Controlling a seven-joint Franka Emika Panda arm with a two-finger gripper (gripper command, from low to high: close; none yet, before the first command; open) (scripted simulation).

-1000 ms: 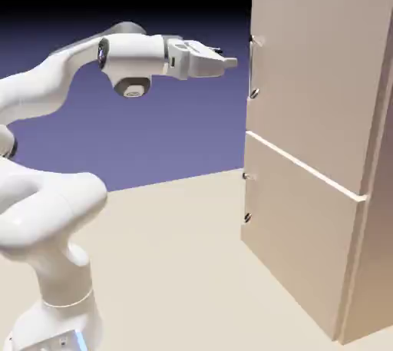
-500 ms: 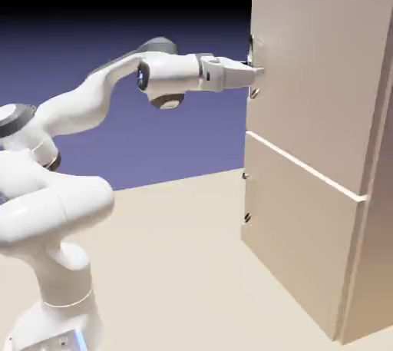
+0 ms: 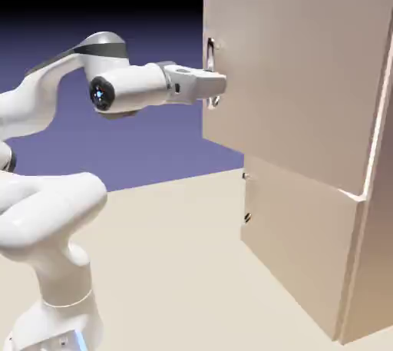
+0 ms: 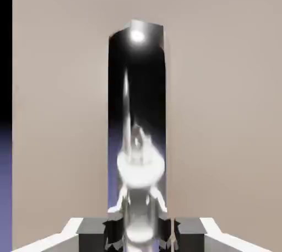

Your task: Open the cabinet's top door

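The tall beige cabinet stands at the exterior view's right. Its top door is swung partly out toward the arm, its free edge well clear of the cabinet front. My gripper is shut on the silver bar handle near that edge. In the hand view the shiny handle rises up the middle of the picture between my grey fingertips, with the door's beige panel filling the background.
The lower door stays flush and closed, with its own small handle mounts on its left edge. The beige tabletop stretches between the robot's base and the cabinet.
The gripper reached the handle, closed on it and pulled back to the left. The top door has swung out from its closed position.
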